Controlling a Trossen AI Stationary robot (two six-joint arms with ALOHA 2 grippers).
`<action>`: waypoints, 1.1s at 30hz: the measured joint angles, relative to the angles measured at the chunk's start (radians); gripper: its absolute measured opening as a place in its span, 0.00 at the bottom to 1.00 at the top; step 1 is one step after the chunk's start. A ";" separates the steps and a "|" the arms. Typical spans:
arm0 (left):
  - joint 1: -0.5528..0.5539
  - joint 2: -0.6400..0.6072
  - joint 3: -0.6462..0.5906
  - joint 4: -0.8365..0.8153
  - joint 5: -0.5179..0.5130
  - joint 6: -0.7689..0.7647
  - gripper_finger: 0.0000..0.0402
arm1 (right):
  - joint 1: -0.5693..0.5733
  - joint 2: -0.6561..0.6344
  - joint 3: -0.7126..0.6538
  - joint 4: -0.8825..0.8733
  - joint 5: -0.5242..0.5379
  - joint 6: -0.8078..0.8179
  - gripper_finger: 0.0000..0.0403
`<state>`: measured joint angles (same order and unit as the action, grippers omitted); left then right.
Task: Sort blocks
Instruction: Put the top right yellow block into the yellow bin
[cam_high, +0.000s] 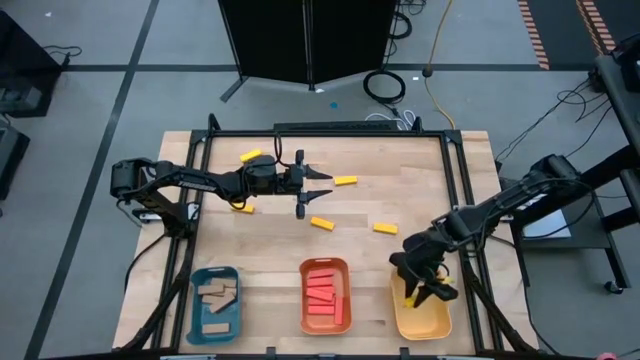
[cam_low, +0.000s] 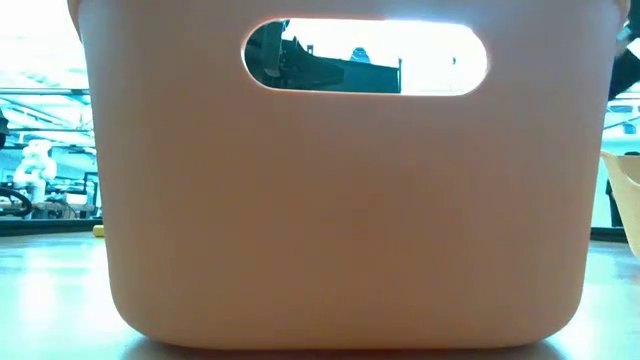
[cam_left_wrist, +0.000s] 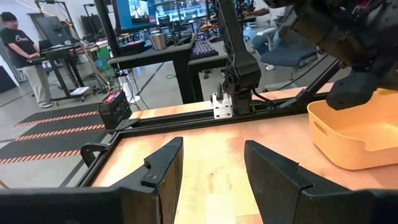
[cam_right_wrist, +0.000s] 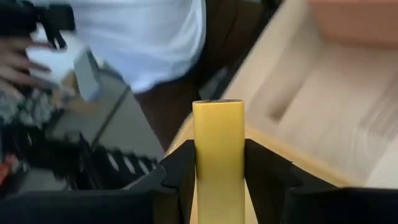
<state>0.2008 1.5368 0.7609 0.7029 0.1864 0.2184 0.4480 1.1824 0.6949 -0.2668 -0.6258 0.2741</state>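
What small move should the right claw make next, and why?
Probably open a little wider and let go. The right claw hangs over the yellow tray with a yellow block between its fingers, which are parted yet flank it closely. The left claw waits open farther up the table, among loose yellow blocks.

- Five yellow blocks (cam_high: 322, 223) lay scattered flat on the bench.
- One yellow block (cam_right_wrist: 218, 155) stood between the right gripper's fingers.
- Red blocks (cam_high: 321, 295) filled the orange tray, tan blocks (cam_high: 218, 295) the blue.
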 joint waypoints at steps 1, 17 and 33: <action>0.000 0.000 0.000 0.000 0.000 0.002 0.42 | 0.005 0.000 0.000 -0.031 0.000 -0.023 0.27; 0.003 0.000 0.000 -0.001 0.000 0.033 0.42 | 0.104 0.029 0.000 -0.230 0.361 -0.540 0.27; 0.003 0.000 0.000 -0.005 0.000 0.054 0.42 | 0.162 0.237 0.000 -0.302 0.420 -0.877 0.27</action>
<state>0.2035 1.5368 0.7609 0.6975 0.1864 0.2726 0.6104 1.4190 0.6945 -0.5684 -0.2058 -0.6031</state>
